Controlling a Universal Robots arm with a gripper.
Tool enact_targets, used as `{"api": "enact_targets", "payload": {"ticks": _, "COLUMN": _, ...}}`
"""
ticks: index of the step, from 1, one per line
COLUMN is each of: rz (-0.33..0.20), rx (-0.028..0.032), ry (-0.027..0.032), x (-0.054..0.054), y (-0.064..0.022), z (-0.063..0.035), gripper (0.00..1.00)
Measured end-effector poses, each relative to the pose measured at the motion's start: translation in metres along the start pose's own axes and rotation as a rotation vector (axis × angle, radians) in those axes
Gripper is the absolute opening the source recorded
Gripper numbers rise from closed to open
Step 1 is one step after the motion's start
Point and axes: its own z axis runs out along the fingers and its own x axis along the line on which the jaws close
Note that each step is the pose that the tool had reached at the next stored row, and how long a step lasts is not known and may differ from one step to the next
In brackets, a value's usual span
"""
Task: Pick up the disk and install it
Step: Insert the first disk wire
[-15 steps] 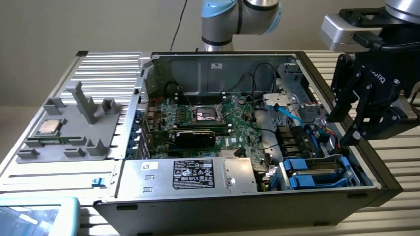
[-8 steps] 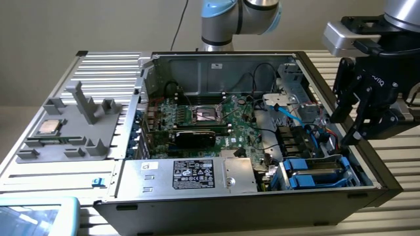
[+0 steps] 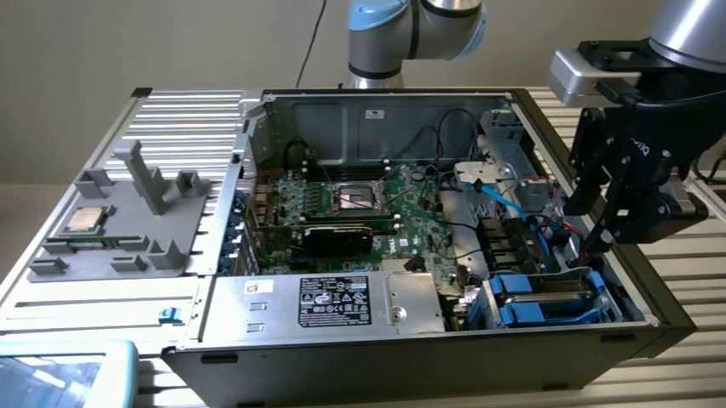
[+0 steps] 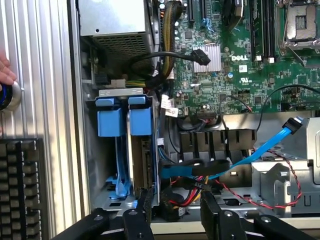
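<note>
Wrist view: disk (image 4: 136, 165) just beside end effector (image 4: 176, 202)

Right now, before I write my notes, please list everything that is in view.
computer case: one, black, open, on the slatted table
motherboard: one, green, inside the case
power supply: one, silver, black label, inside the case
disk: one, silver-grey, blue rails, on edge in the drive bay
cable: one, blue, across the case interior
holder: one, grey, table, exterior view's left
keyboard: one, black, beside the case
hand: one, at a round knob
gripper: one, black, open, near the bay
</note>
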Motion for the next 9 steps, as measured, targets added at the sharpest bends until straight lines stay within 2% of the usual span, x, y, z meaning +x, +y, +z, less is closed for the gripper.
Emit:
{"api": "enact_targets", "payload": {"ticks": 6, "rz": 0.007, "rx": -0.0002, "ry": 0.0000, "x": -0.0085, "y": 0.0005, "z": 0.0022, "gripper": 0.52}}
{"api": "enact_targets", "payload": {"ticks": 9, "rz": 0.041, "rx": -0.0008, "ry": 0.0010, "x": -0.0086, "y": 0.0007, "z": 0.0048, "gripper": 0.52}}
